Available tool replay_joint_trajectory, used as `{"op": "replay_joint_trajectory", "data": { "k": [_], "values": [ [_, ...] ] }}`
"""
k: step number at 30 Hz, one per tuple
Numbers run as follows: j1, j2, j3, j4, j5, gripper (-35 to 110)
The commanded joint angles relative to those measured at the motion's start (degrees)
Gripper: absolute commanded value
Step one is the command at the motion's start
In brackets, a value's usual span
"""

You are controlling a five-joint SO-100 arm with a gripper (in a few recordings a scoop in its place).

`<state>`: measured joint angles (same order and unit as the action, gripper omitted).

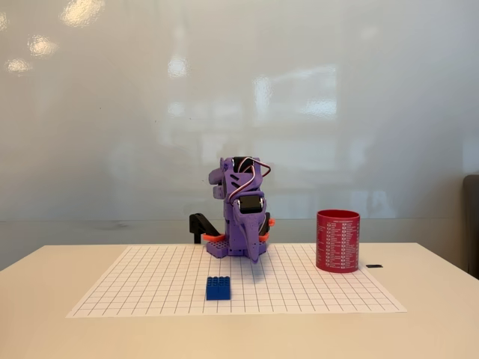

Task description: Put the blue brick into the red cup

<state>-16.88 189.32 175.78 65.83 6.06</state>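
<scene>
The blue brick [218,288] lies flat on the white grid sheet, studs up, near the sheet's front edge and slightly left of centre. The red cup [337,240] stands upright at the sheet's right rear, its open mouth up and white print on its side. The purple arm is folded up at the back centre of the sheet. Its gripper [255,253] points down at the table, well behind the brick and left of the cup. The fingers taper together with no gap showing and nothing between them.
The white grid sheet [135,288] covers the middle of a pale table. A black clamp [202,224] sits by the arm's base on its left. A small black item [374,265] lies right of the cup. A dark chair edge [471,224] shows at far right.
</scene>
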Motion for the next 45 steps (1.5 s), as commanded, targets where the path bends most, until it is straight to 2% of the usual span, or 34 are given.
{"op": "replay_joint_trajectory", "data": {
  "k": [1,11,15,20,24,32,38,41,45],
  "values": [
    [-0.79,0.0,-2.02,1.05,0.44,-1],
    [0.79,0.0,-3.52,3.16,2.02,-1],
    [5.71,0.0,-11.95,6.06,2.02,-1],
    [10.02,-1.76,-28.12,10.11,-2.55,-1],
    [10.28,-15.91,-40.87,12.74,-7.12,-1],
    [4.13,-49.75,-59.06,22.15,-13.45,-1],
    [6.94,-64.51,-72.77,28.48,-21.27,-1],
    [9.93,-69.17,-74.88,28.04,-24.7,-1],
    [12.57,-69.7,-67.06,20.83,-26.89,-1]
  ]
}}
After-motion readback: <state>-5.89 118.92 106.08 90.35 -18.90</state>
